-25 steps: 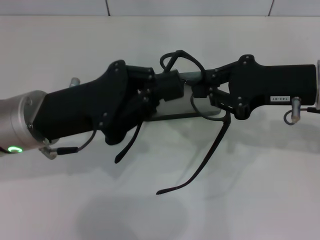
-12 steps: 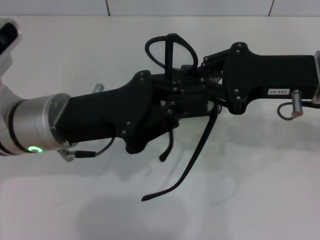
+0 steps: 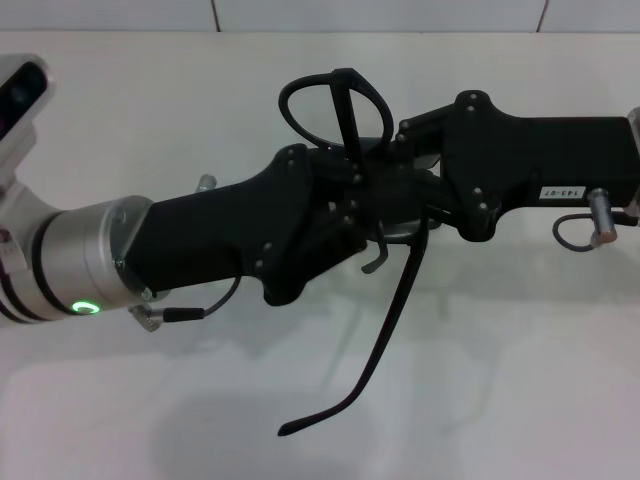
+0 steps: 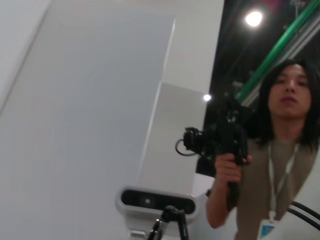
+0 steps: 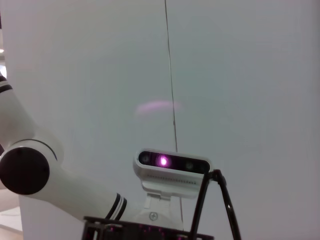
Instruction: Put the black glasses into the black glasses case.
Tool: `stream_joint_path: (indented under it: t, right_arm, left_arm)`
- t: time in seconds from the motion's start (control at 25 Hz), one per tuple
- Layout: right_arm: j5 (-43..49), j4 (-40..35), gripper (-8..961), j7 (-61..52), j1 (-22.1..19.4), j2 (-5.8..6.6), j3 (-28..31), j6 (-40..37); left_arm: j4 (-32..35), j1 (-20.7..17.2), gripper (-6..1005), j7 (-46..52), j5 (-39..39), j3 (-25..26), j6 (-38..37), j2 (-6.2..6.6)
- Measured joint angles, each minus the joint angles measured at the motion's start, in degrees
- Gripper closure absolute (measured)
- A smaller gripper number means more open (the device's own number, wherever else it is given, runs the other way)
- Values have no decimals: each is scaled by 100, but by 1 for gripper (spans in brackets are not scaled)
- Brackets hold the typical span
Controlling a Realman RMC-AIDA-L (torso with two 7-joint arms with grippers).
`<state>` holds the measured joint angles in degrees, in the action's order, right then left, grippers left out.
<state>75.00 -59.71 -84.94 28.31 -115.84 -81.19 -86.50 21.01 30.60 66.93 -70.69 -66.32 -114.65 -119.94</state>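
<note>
In the head view both grippers meet over the middle of the white table point(image 3: 520, 380). The black glasses point(image 3: 398, 305) are held between them, above the table. One lens rim stands upright above the grippers and one long temple arm hangs down towards me with its curved tip low. My left gripper point(image 3: 350, 195) comes in from the left and my right gripper point(image 3: 412, 185) from the right. Both are closed on the frame. The black glasses case is hidden under the grippers. A thin black piece of the glasses point(image 5: 222, 200) shows in the right wrist view.
Both wrist cameras point upward, away from the table. The left wrist view shows a person point(image 4: 280, 165) holding a camera, and the right arm's wrist camera. The right wrist view shows the left arm's wrist camera point(image 5: 172, 167) and a white arm point(image 5: 55, 185).
The glasses have been turned, so the lens rim now stands upright and the long temple arm hangs lower. The left arm has moved right, and the case has gone out of sight beneath the grippers.
</note>
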Motion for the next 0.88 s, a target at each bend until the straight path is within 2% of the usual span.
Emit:
stream_joint_path:
  t: [0.88]
  right_arm:
    - [-405,361,856,224,-146,-5,16,-360]
  left_arm:
    - [-482,-93,949,-143,406,9,26,-29]
